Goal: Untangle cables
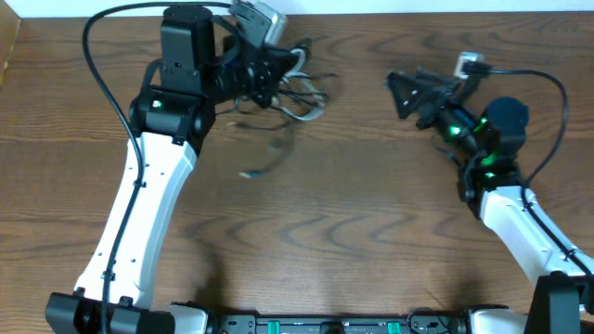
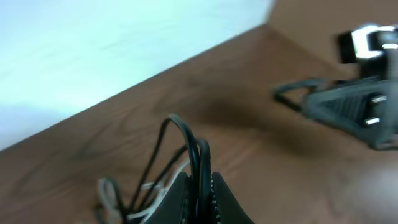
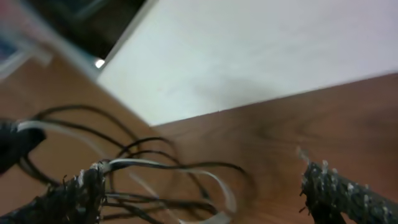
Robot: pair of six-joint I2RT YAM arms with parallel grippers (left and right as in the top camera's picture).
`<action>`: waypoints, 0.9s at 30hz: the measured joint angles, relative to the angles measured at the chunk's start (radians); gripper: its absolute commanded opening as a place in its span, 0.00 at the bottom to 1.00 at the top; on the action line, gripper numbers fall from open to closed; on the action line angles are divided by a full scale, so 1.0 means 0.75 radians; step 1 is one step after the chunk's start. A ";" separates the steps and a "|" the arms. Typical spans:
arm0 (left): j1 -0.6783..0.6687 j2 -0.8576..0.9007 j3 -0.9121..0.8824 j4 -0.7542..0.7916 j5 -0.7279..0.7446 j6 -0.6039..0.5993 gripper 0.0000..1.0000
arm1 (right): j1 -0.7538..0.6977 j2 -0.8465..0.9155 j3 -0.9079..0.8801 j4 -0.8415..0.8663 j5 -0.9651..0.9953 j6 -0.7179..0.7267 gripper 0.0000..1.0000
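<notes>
Wooden table (image 1: pixel 353 223) with two white arms, seen from overhead. The left arm (image 1: pixel 139 213) reaches toward the far edge, and the right arm (image 1: pixel 520 213) angles inward from the opposite side. The cables (image 1: pixel 302 97), thin black strands with one pale strand, form a loose tangle directly at the left gripper (image 1: pixel 269 70) and hang in the air above the table. One strand trails away from that gripper and ends in a small light plug (image 1: pixel 249 173).

Left wrist view: the jaws are pressed together on several black strands, which arch upward from the fingertips. The right gripper (image 1: pixel 413 93) has its jaws spread wide and holds nothing; the tangle lies ahead of it, apart from its fingers (image 3: pixel 65 196).
</notes>
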 measured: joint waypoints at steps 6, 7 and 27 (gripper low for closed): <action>-0.068 0.000 0.000 0.090 0.105 0.047 0.08 | 0.155 0.000 0.000 -0.007 -0.035 -0.218 0.99; -0.074 -0.001 0.000 0.104 0.113 0.051 0.08 | 0.184 0.000 0.000 -0.008 -0.039 -0.256 0.99; -0.084 -0.001 0.000 0.168 0.131 0.064 0.08 | 0.325 0.001 -0.001 -0.031 -0.153 -0.602 0.99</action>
